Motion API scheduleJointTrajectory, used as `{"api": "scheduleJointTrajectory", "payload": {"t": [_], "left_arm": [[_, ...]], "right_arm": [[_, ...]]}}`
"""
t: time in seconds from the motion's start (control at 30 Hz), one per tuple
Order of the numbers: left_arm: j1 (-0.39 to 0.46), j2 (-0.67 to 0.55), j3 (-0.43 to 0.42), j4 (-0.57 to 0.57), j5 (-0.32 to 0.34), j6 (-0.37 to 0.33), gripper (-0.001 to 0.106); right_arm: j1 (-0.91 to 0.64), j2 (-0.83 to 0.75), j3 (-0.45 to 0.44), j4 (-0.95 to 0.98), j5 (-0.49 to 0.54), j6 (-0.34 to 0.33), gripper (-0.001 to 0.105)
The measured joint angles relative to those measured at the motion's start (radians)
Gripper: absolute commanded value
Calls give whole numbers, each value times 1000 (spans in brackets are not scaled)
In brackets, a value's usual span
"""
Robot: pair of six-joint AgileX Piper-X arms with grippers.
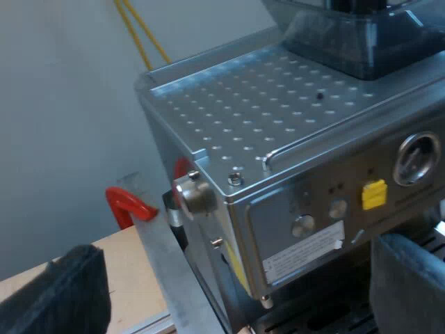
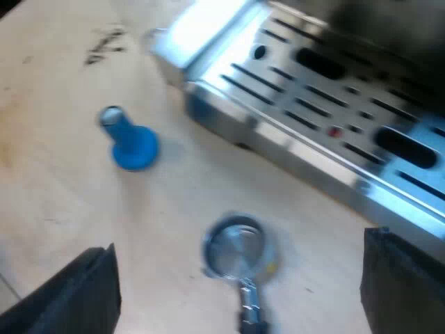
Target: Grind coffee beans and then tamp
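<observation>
Holder [image 2: 235, 250]: one, loose on table [image 2: 55, 174]; one blue tamper [image 2: 132, 142] near; left pincer [image 1: 242, 268], right pincer [image 2: 240, 254] spread, empty.

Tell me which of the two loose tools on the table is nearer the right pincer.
The metal holder: it lies on the table directly ahead of the open right pincer, handle pointing toward it. The blue tamper sits farther off.

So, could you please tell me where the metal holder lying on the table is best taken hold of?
Probably by its handle, from above. The holder lies flat on the table, its round cup open upward and likely too wide; the handle is slim and points away from the machine's tray.
</observation>
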Motion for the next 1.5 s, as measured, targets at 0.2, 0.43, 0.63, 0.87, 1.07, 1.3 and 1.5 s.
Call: {"api": "scheduleJointTrajectory", "payload": {"t": [0.2,0.43,0.63,0.87,1.07,1.3,1.5], "left_arm": [[0,58,0,10,0,-86,77],[33,157,0,14,-2,-127,77],[179,181,0,65,16,-122,77],[161,142,0,126,25,-120,77],[143,50,0,131,25,-120,77],[143,-103,1,198,16,-112,77],[143,-267,60,252,16,-110,77]], "right_arm": [[-270,0,-78,152,-102,-58,72],[-560,-5,-97,256,-177,-151,72],[-850,-18,-97,349,-201,-267,72],[-983,-135,-97,370,-202,-343,72],[-983,-277,-79,370,-205,-349,72],[-983,-517,17,374,-205,-337,72],[-983,-726,120,380,-205,-296,72]]}}
